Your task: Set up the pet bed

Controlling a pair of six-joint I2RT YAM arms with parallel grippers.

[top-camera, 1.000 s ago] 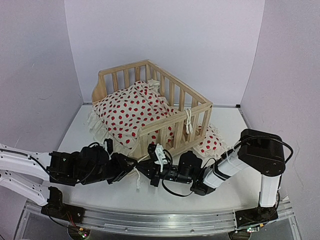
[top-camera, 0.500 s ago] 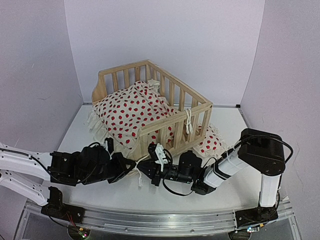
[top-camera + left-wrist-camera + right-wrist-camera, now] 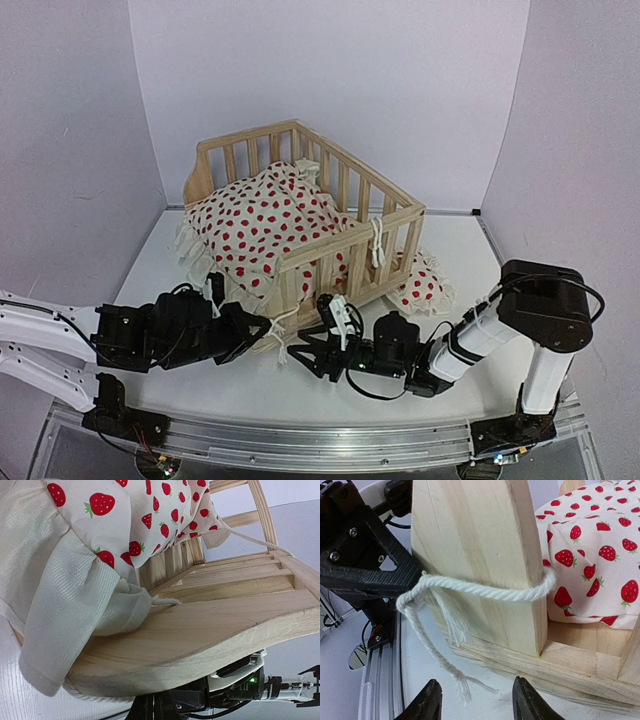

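The light pine wooden pet bed with slatted rails [image 3: 350,238] is standing on the white table [image 3: 150,262], and both arms are lying low by its near corner. The white ruffled cushion with red strawberries [image 3: 262,218] is lying inside the pet bed, and its frill is hanging out over the bed's open side. The small strawberry pillow [image 3: 420,286] is lying outside the pet bed, by its right corner. The thick white string [image 3: 485,592] is going around the bed's corner post [image 3: 470,535], and its frayed end is hanging down beside that post. The right gripper [image 3: 476,702] is sitting just in front of the post with its two fingers spread wide apart, holding nothing, and the string's end is dangling just above them. The black left gripper [image 3: 262,333] is pressing close to the other side of the same post, right where the string is looping out. It is too hard to tell whether it is pinching the string.
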